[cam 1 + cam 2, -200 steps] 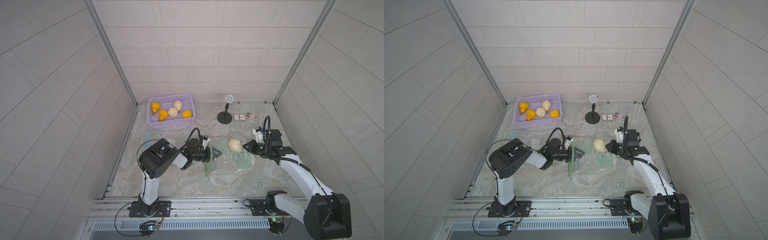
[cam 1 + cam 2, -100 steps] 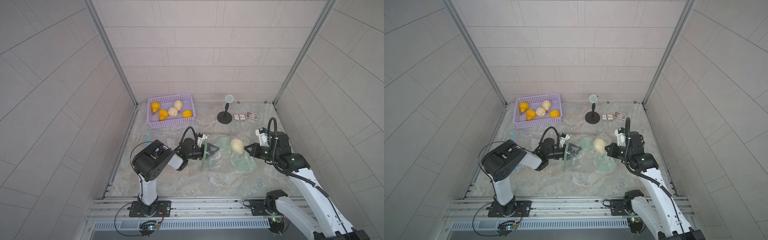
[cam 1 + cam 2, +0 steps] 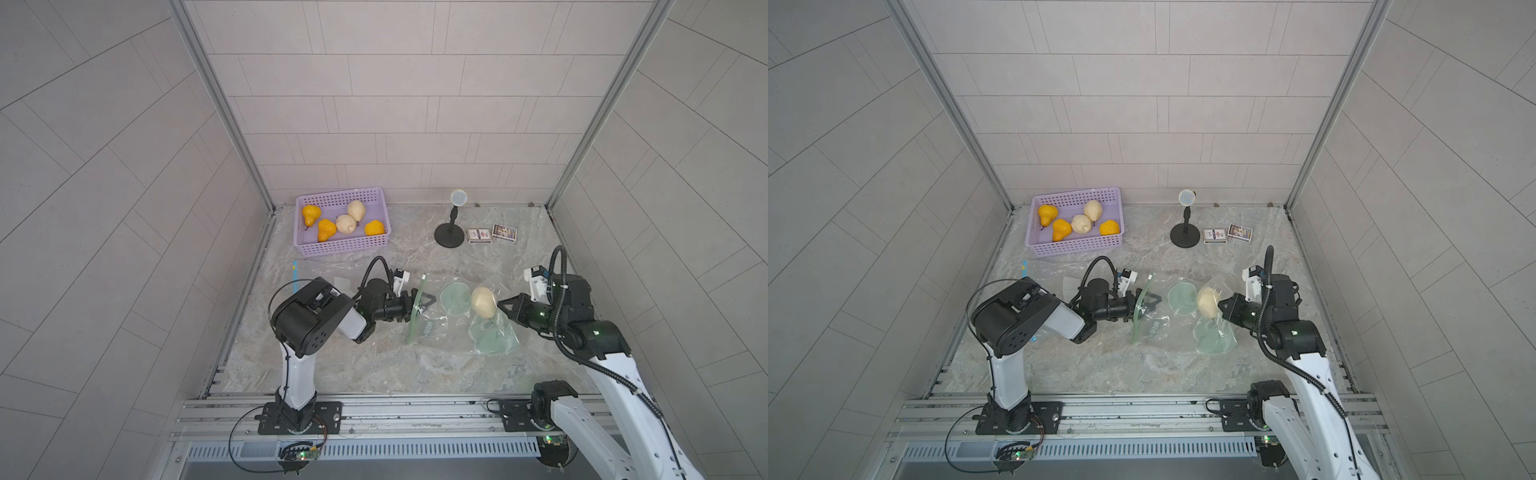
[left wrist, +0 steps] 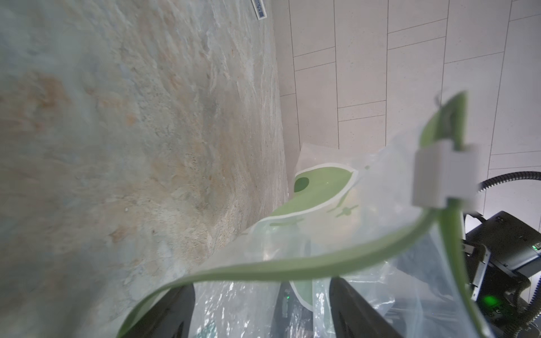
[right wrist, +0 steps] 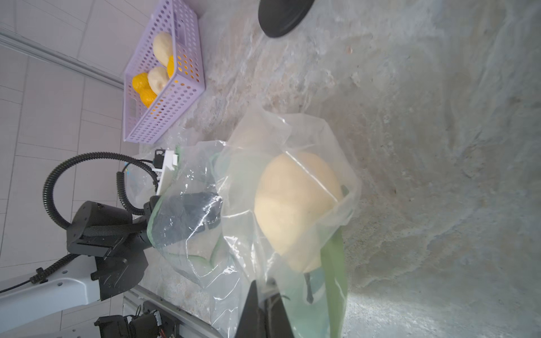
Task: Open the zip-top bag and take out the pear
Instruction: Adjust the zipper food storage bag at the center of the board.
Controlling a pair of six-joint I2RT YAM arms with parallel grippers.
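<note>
Middle of the frame, zip-top bag (image 3: 440,328): clear film with green prints, lying crumpled on the marbled table (image 3: 374,365) in both top views, with its mouth parted at the left end.
Zip strip (image 3: 413,322): green, standing up along the bag's left end, with a white slider (image 4: 445,175) on it.
Pear (image 3: 483,302): pale, inside the bag at its right end, just right of frame centre.
Left gripper (image 3: 420,305): fingers (image 4: 175,310) spread wide and pushed in through the bag's mouth, clamping nothing.
Right gripper (image 3: 502,306): fingers pressed together on the bag's film, just beside the pear.
Basket (image 3: 345,249), upper left of the table: lilac, holding three orange-yellow and two pale pears.
Black stand (image 3: 449,239), upper right of the table: upright, with two small boxes (image 3: 479,235) just beside it.
</note>
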